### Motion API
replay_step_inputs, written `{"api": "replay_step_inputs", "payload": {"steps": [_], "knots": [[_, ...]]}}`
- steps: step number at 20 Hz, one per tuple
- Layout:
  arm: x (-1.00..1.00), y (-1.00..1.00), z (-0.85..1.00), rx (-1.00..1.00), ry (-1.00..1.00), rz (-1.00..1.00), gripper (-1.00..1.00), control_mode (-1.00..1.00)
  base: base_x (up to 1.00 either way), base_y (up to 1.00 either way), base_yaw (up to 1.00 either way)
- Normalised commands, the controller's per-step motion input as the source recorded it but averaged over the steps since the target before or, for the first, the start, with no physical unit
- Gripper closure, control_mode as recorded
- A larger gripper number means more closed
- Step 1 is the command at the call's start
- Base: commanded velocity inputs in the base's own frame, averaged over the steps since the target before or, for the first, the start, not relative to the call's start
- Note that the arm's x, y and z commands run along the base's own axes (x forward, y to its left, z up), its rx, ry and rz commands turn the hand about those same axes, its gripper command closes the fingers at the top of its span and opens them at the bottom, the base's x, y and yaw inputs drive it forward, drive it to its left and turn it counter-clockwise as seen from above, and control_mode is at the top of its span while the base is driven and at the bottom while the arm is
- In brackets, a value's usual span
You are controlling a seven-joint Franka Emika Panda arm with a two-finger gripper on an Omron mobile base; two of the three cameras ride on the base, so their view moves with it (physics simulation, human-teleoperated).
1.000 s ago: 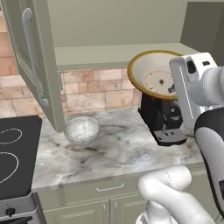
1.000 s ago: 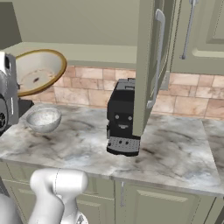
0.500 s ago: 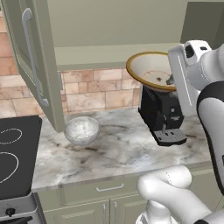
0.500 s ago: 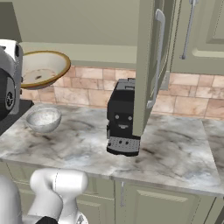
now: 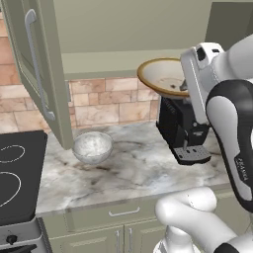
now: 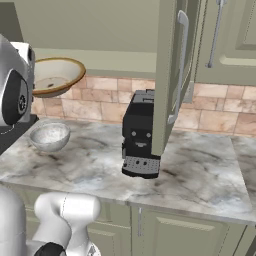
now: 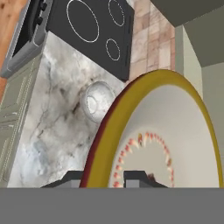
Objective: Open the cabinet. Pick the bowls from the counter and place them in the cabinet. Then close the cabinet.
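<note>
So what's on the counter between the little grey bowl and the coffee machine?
Nothing: bare counter between bowl and machine, in the left base view.

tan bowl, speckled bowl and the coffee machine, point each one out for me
tan bowl (image 5: 163, 74), left base view, on its cream interior.
speckled bowl (image 5: 92, 147), left base view, on its inside.
coffee machine (image 6: 139, 131), right base view, on its black front.

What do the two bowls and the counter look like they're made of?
The tan bowl in the hand looks like glazed ceramic: smooth cream inside, brown rim. The grey-white bowl looks like speckled stoneware, matte. The counter looks like polished marble, pale with dark veining. All rendered, so only likely.
</note>
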Motion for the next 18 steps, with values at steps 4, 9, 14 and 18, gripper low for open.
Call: {"api": "replay_step_inputs", "payload": {"steps": [4,9,14,18], "knots": [[0.36,0.00,0.00,0.00,-0.03,0.00,1.00,-1.00,0.00,0.00,0.00],[0.39,0.00,0.00,0.00,-0.09,0.00,1.00,-1.00,0.00,0.00,0.00],[0.28,0.03,0.01,0.00,-0.05,0.00,1.00,-1.00,0.00,0.00,0.00],[0.26,0.01,0.09,0.00,0.00,0.00,1.00,-1.00,0.00,0.00,0.00]]}}
